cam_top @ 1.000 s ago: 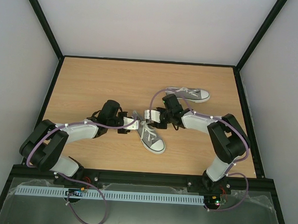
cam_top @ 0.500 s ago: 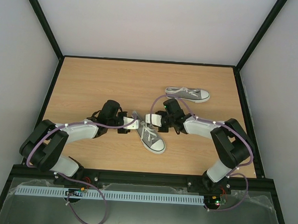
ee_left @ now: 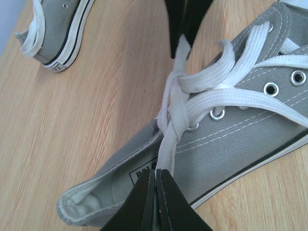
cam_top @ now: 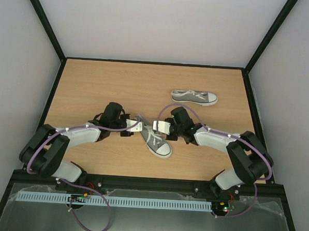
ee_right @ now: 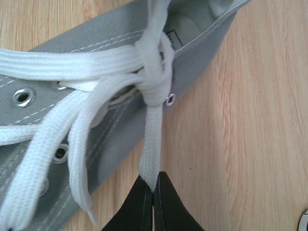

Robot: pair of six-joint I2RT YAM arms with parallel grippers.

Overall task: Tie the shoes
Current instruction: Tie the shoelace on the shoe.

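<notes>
The top view looks down from high behind the near edge over the whole counter (cam_top: pixel 94 81). Both wrist views sit close, facing the near shoe's (cam_top: pixel 156 139) knot (ee_right: pixel 154 82) from opposite sides.

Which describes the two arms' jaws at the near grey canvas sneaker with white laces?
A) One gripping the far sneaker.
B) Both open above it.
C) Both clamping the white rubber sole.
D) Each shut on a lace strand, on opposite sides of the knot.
D: each wrist view shows jaws closed on a white lace strand running from the knot on the near grey canvas sneaker.
</notes>
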